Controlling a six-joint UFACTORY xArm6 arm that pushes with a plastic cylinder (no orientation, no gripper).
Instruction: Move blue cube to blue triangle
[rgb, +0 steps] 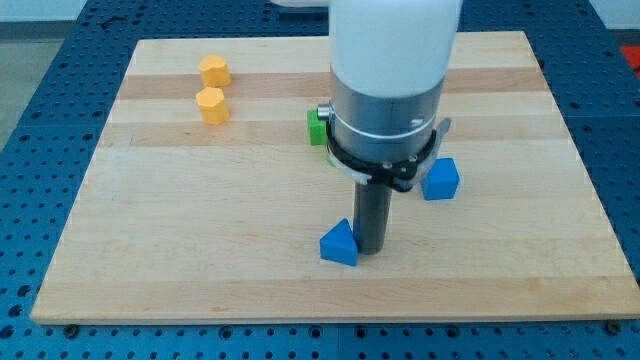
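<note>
The blue cube (440, 179) sits on the wooden board at the view's centre right, just right of the arm's body. The blue triangle (339, 243) lies at the view's lower centre. My tip (370, 249) rests on the board right beside the blue triangle, at its right edge, apparently touching it. The blue cube is up and to the right of my tip, apart from it, about a cube's width and a half away.
Two yellow blocks (213, 71) (211, 104) stand at the view's upper left. A green block (317, 125) is partly hidden behind the arm's body. The board's bottom edge (320, 318) runs close below the blue triangle.
</note>
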